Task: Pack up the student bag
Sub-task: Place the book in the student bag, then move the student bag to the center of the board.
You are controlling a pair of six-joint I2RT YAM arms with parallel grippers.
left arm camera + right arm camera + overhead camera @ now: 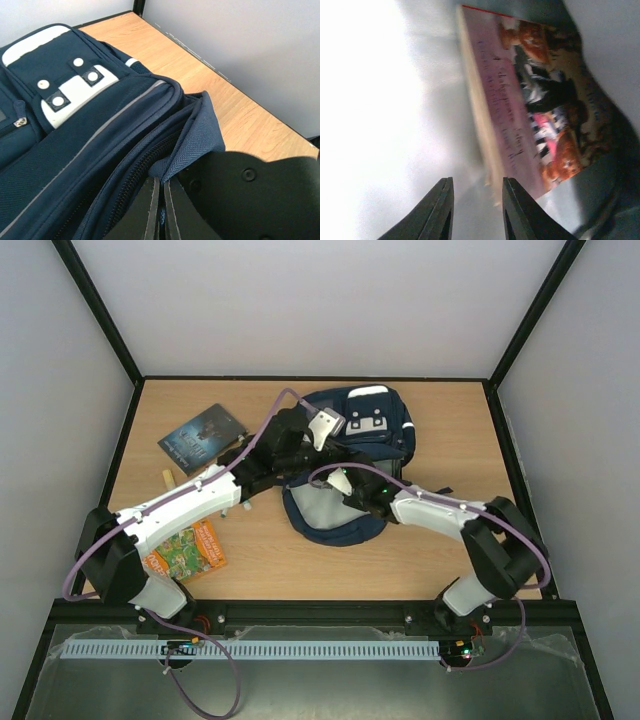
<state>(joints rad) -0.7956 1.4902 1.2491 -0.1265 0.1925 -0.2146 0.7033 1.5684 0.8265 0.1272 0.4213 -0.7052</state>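
Note:
The student bag (365,425), navy with white stripes and a grey buckle patch, lies at the back middle of the table with its mouth toward me. My left gripper (162,197) is shut on the edge of the bag's (75,130) opening flap, beside the zip, and holds it up. My right gripper (477,187) is inside the bag's pale lining, jaws open a little. A pink-covered book (535,100) lies there. Its near corner reaches between the fingertips close to the right finger (520,210), with a gap to the left one. In the top view the right gripper (345,488) sits at the bag's mouth.
A dark book (202,437) lies at the back left, with a small wooden piece (165,480) near it. An orange picture book (185,550) lies partly under the left arm at the front left. Grey walls enclose the table.

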